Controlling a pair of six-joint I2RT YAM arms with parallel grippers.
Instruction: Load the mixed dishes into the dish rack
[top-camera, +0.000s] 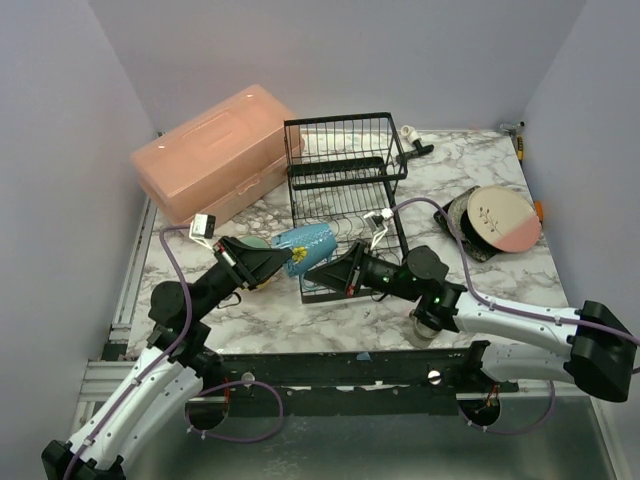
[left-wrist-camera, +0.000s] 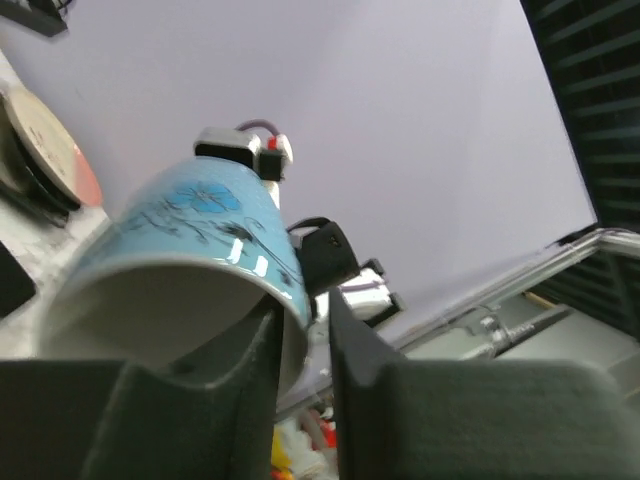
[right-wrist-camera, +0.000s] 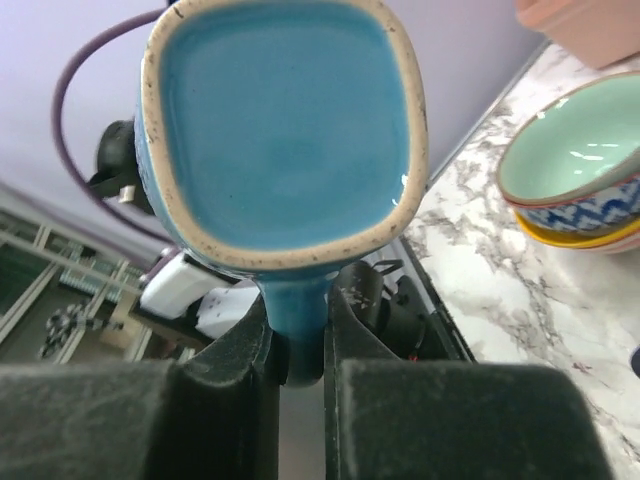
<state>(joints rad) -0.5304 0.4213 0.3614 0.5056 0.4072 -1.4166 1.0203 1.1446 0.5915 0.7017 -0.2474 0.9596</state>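
Observation:
A blue mug (top-camera: 306, 247) with a dark floral pattern hangs on its side just in front of the black wire dish rack (top-camera: 345, 185), between both arms. My left gripper (top-camera: 284, 259) is shut on the mug's rim, one finger inside the mouth and one outside (left-wrist-camera: 305, 320). My right gripper (top-camera: 324, 272) is shut on the mug's handle (right-wrist-camera: 296, 305), and the mug's square blue base (right-wrist-camera: 285, 125) faces its camera. A stack of bowls (right-wrist-camera: 580, 170), mint green on top, sits on the marble beside the mug. A pink-cream plate (top-camera: 503, 219) lies on a dark plate at the right.
A salmon-pink plastic box (top-camera: 213, 150) stands at the back left, beside the rack. A greyish cup (top-camera: 428, 327) sits under my right arm near the table's front edge. A small white item (top-camera: 410, 134) lies to the right of the rack's back end. Walls close in on the left, the back and the right.

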